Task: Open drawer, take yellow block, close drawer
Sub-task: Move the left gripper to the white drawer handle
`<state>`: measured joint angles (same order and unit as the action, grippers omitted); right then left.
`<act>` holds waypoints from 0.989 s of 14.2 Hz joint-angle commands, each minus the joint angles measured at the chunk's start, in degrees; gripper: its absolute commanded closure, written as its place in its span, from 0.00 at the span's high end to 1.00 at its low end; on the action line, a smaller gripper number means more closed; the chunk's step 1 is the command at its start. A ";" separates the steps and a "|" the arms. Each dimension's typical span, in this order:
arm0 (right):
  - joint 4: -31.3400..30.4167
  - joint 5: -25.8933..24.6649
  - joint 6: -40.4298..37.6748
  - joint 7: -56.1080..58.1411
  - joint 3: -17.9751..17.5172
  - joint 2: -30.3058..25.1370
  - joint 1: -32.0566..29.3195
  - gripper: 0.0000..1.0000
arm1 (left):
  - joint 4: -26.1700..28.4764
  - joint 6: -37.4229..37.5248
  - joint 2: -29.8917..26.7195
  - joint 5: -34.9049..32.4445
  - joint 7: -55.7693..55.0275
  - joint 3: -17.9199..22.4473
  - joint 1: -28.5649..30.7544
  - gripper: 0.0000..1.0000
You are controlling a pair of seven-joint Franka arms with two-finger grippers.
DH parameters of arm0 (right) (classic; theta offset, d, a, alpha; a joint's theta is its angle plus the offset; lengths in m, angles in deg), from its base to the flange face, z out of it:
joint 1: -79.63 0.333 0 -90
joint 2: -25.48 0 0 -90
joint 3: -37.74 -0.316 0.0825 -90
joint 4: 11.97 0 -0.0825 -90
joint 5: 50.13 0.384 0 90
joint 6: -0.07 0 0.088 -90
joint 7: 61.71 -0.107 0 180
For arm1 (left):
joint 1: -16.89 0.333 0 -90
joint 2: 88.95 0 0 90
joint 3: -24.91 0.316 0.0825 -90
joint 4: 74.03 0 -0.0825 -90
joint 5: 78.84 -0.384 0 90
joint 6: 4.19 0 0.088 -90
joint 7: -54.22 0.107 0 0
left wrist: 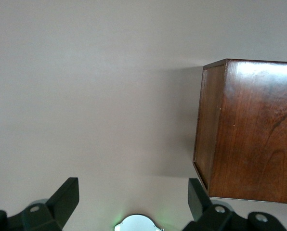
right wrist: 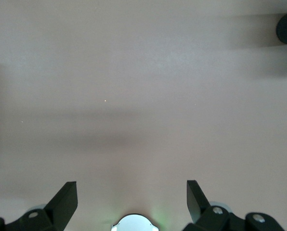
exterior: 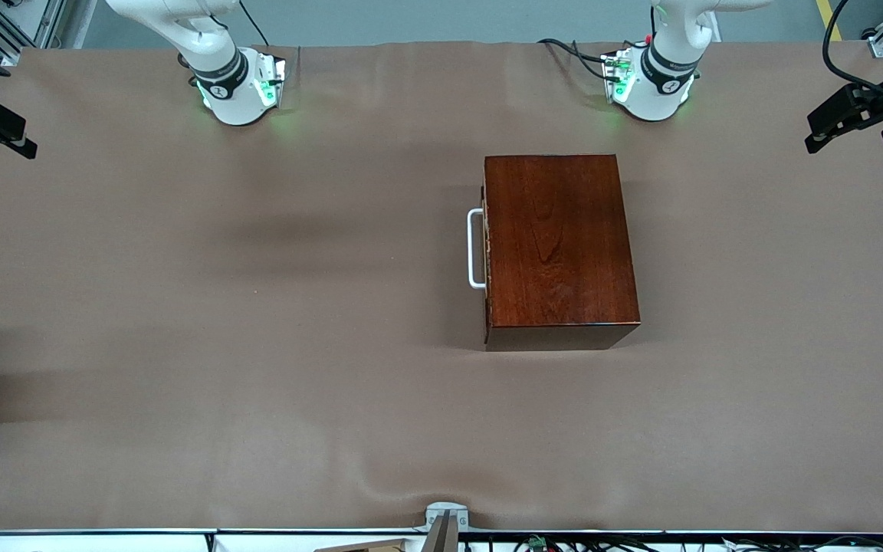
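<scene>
Drawer (exterior: 487, 249) shut tight in the brown box (exterior: 556, 245), white handle (exterior: 475, 249) facing the right arm's end of the table (exterior: 181, 345). Yellow block nowhere to see. Left gripper (left wrist: 134, 199) up over bare table beside the box, fingers wide, holding nothing. Right gripper (right wrist: 132, 199) over bare table, wide too, holding nothing.

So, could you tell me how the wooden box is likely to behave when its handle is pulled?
The box looks glossy and sits on smooth cloth, so it may slide along rather than let the drawer out. Broad and low, it seems unlikely to tip. The thin white handle looks rigid, though slippery for open fingers.
</scene>
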<state>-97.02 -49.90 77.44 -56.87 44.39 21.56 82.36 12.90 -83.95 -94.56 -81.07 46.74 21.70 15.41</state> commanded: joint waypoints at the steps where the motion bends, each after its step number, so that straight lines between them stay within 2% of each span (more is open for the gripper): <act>1: 0.77 0.39 -0.64 0.61 -0.58 0.31 -1.24 1.00 | -0.79 0.75 0.25 -0.40 0.62 -0.48 -0.19 1.00; 5: 0.77 0.39 -0.81 0.61 -0.58 0.31 -1.23 1.00 | -0.87 0.75 1.47 -0.05 -0.16 -0.91 -1.16 1.00; 9: 0.77 0.39 -0.81 0.61 -0.58 0.31 -1.23 1.00 | -1.31 0.66 5.86 0.66 -2.26 -5.47 -6.33 1.00; 12: 0.77 0.30 -0.81 0.61 -0.58 0.31 -1.23 1.00 | -7.71 0.31 14.01 0.13 -16.91 -9.52 -13.26 1.00; 14: 0.77 0.39 -0.90 0.61 -0.58 0.22 -1.23 1.00 | -11.93 -1.35 20.60 -0.05 -24.12 -9.36 -19.50 1.00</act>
<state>-97.05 -49.90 77.26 -56.87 44.44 21.58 82.31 8.34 -85.43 -81.66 -80.68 28.12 12.22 0.32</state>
